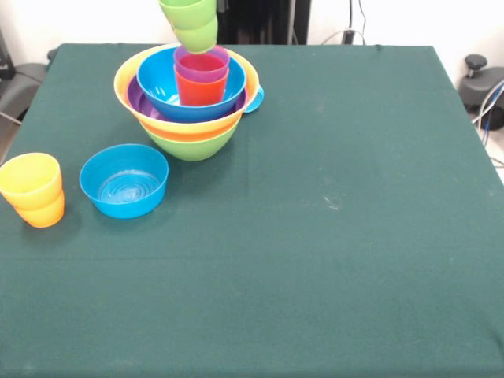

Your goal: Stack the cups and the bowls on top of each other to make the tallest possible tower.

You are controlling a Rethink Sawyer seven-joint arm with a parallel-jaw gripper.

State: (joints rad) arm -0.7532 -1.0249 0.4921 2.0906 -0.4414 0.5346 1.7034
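Note:
The tower stands at the far left of the table. Its base is a lime green bowl (191,143), with the yellow bowl (126,79), the purple bowl (138,102) and the big blue bowl (161,93) nested in it. A purple cup (202,63) sits in an orange-red cup (201,90) inside the blue bowl. A green cup hangs in the air just above the tower at the top edge. What holds it is mostly out of view, and only a bit of the black gripper shows. The smaller blue bowl (124,181) sits alone. A yellow cup (30,177) stands at the left edge.
A light blue piece (254,100) peeks out from behind the tower's right side. The black pedestal (264,20) stands behind the green table (339,236). Grey gear (482,83) and cables lie beyond the right edge.

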